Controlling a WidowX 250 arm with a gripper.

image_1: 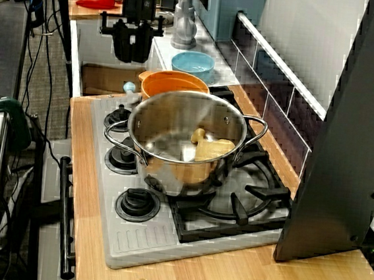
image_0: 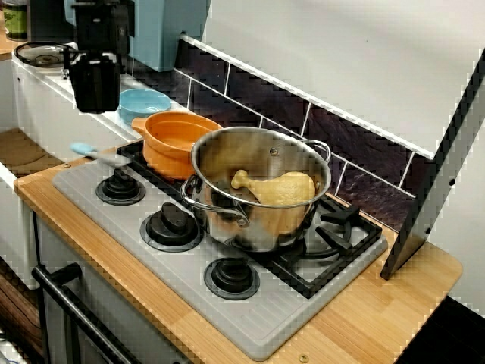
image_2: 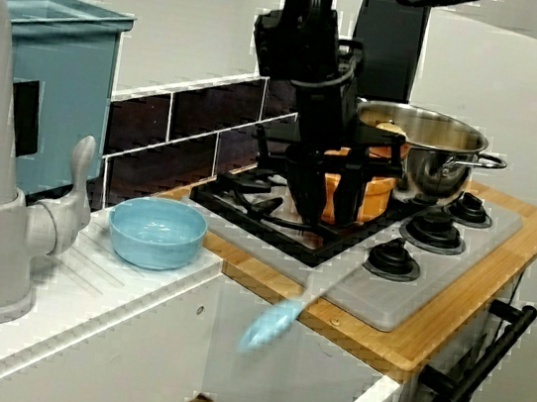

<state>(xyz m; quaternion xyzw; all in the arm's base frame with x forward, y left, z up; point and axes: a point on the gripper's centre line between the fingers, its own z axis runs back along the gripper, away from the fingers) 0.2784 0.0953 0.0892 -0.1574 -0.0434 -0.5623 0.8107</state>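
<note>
One black gripper (image_0: pixel 95 106) hangs at the far left in the view from the stove's front, raised above the counter's left end and touching nothing. In the view from the sink side its two fingers (image_2: pixel 300 188) point straight down. They stand a little apart, with nothing held between them. Just below and to the right of it is the spoon (image_0: pixel 102 155), the nearest thing to it, in motion at the left end of the grey stove top (image_0: pixel 280 322). Its long axis runs roughly along the stove's length. The blue end points left and sticks out past the left edge of the wooden counter (image_0: pixel 364 318) toward the sink. The grey end points right, toward the nearest of the three knobs (image_0: pixel 120 187) that line the stove's front edge. The view from the sink side shows the spoon blurred. Behind the spoon, on the white ledge beside the counter, a light blue bowl (image_0: pixel 144 102) sits upright. Further right an orange pot (image_0: pixel 176 140) stands on the black grate (image_0: pixel 337 243) at the stove's back left. It is close against a steel pot (image_0: pixel 254 231) on its right, though I cannot tell whether they touch. The steel pot holds a chicken drumstick (image_0: pixel 279 188) lying on its side, bone end pointing left.
</note>
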